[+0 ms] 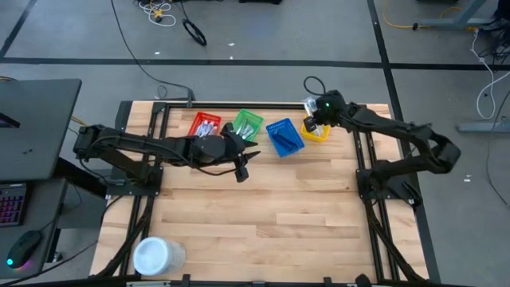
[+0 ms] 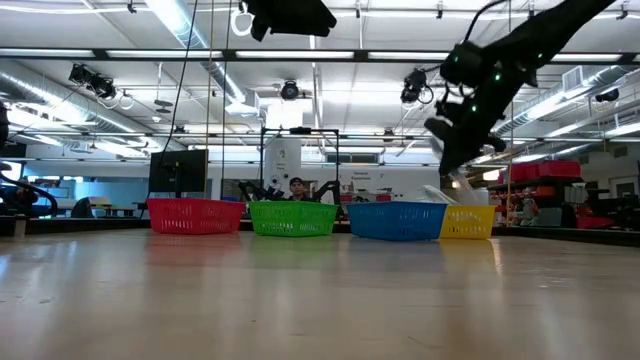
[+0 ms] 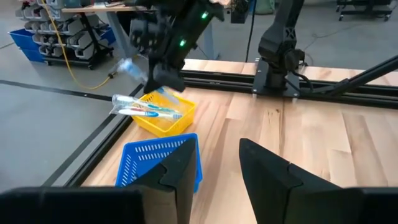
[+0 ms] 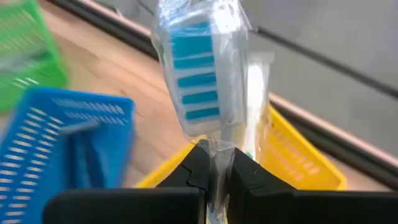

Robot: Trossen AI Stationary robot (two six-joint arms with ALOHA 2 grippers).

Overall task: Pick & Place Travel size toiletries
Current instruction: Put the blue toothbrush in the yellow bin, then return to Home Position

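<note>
My right gripper (image 1: 313,121) hangs over the yellow basket (image 1: 317,134) at the table's far right, shut on a clear-wrapped toothbrush (image 4: 198,74) with blue bristles. The low view shows that gripper (image 2: 452,170) just above the yellow basket (image 2: 468,222). Other wrapped toothbrushes (image 3: 146,109) lie in the yellow basket (image 3: 166,122), with their ends over its rim. My left gripper (image 1: 242,167) is held in the air near the green basket (image 1: 248,125), open (image 3: 214,174), with nothing between its fingers. My right gripper pinches the wrapped toothbrush between its two fingers, by the stem just behind the head (image 4: 216,152). The fingers slant downward, and the brush runs on along them past their tips. The head (image 4: 199,93) sticks out ahead, lifted clear above the yellow basket.
Red (image 1: 205,124), green, blue (image 1: 284,137) and yellow baskets stand in a row along the far edge. A white round tub (image 1: 157,255) sits at the near left corner. The wide wooden tabletop (image 1: 271,215) lies between them.
</note>
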